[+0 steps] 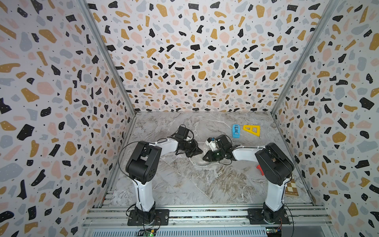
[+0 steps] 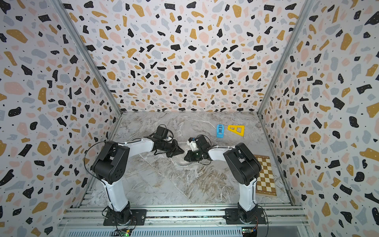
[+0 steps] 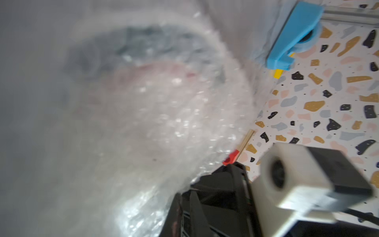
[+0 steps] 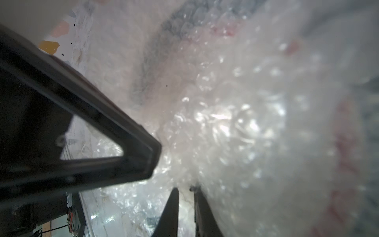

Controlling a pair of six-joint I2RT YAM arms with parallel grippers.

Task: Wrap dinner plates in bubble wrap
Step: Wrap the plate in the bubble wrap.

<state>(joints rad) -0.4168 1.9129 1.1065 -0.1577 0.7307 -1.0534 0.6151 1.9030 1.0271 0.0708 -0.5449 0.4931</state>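
Note:
The dinner plate lies mid-table, showing as a pale disc with a dark rim under the bubble wrap. The bubble wrap covers it in crumpled, shiny folds. In both top views only the bundle's near edge shows below the two grippers. My left gripper reaches in from the left. Its fingers are together and its tip rests against the wrap. My right gripper comes from the right, shut on a fold of wrap at the plate's edge.
A blue tape dispenser and a yellow triangular piece lie at the back right. A brown-and-cream checkered board sits by the right wall behind the right arm. A red object shows beside that arm's elbow.

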